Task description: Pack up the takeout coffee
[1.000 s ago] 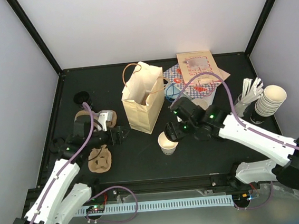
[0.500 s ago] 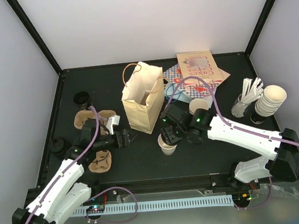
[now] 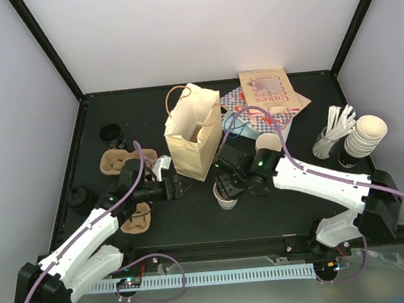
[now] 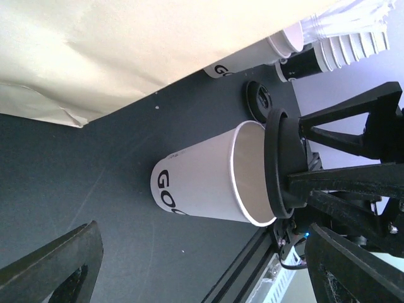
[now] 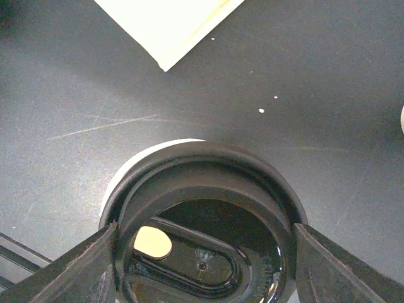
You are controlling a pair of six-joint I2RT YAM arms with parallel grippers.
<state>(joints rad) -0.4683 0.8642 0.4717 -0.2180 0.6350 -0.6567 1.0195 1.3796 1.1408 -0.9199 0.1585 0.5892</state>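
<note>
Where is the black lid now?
In the left wrist view the black lid is held by the right gripper at the open mouth of the white cup, just in front of the paper bag.

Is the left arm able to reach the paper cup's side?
Probably yes: the left gripper is open and faces the cup across bare table; the right gripper holds the lid at its rim.

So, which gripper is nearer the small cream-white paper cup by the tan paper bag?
Right. The right gripper holds a round black plastic lid at the rim of the cup; the left gripper stands open, apart, on its left.
</note>
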